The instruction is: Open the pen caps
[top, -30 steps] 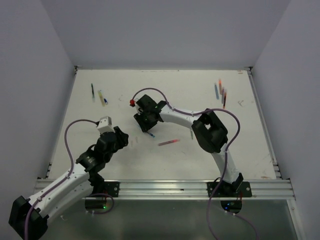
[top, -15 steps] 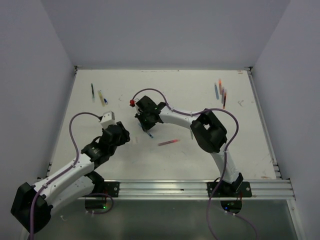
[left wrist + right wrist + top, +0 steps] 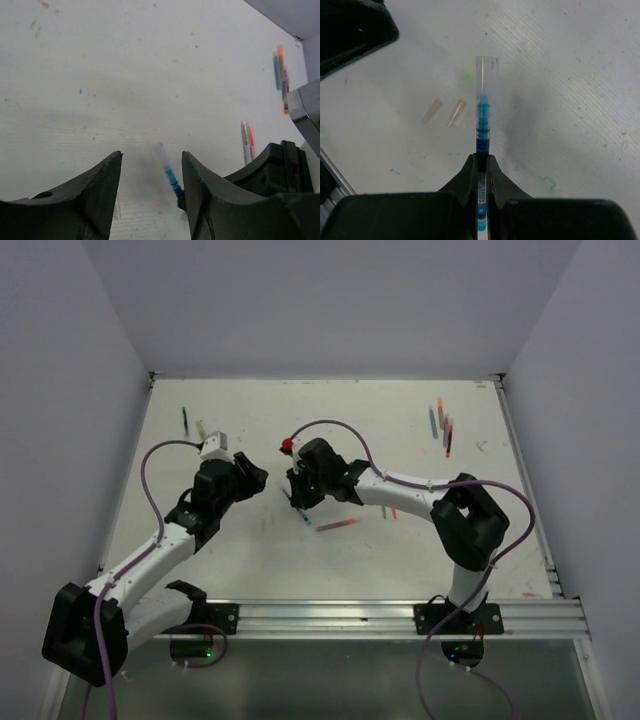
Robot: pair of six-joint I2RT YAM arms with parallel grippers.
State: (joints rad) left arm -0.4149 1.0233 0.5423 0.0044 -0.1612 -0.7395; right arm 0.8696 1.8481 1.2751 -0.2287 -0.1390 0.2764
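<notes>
right gripper (image 3: 481, 162) clenched on thin blue plastic pen (image 3: 482, 135), bottom centre of wrist frame. clear tubular pen cap (image 3: 486, 75) on its far end, centre frame. two small beige plastic stubs (image 3: 432, 111) lie left of it on white table (image 3: 580, 60). left gripper (image 3: 151, 165) released, empty, near the pen.

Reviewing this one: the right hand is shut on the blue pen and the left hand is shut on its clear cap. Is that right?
Not quite. The left hand is open, not gripping the clear cap; the left wrist view shows it. The right hand is indeed shut on the blue pen.
</notes>
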